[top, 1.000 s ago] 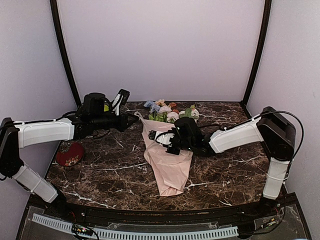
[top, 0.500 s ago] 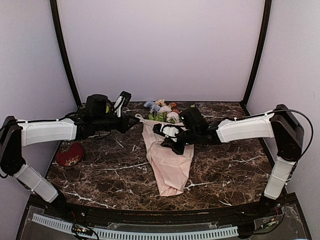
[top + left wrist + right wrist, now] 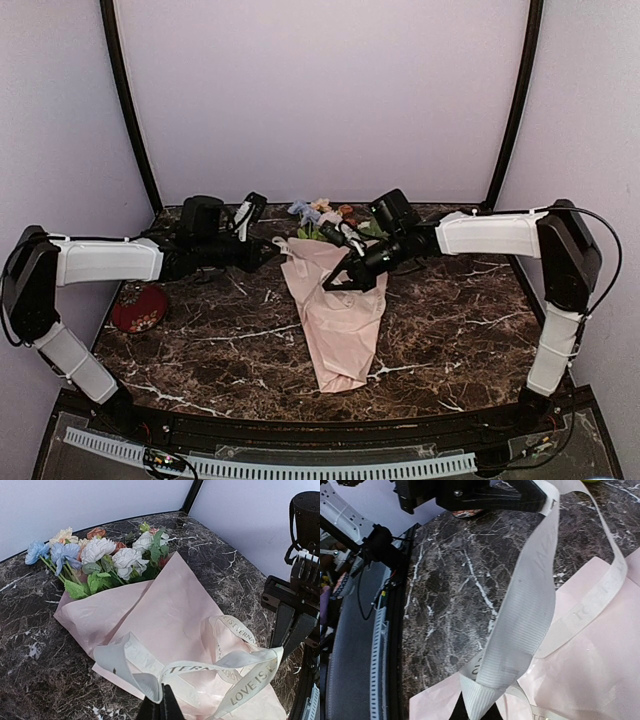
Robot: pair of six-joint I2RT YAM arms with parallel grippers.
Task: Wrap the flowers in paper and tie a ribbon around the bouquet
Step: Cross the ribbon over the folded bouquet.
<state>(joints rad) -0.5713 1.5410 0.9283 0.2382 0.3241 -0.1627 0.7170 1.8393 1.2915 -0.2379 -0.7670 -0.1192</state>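
Above the wide end of the bouquet (image 3: 338,320), left claw (image 3: 160,707) pressed together on a fold of the ribbon (image 3: 200,669). Right claw (image 3: 475,712) likewise pinching another stretch of it. Ribbon runs between them in loops, printed lettering visible, and drapes onto the pink paper. Bouquet lies flat mid-worktop (image 3: 200,350), narrow end toward the arm bases, flowers (image 3: 107,552) spilling from the far end.
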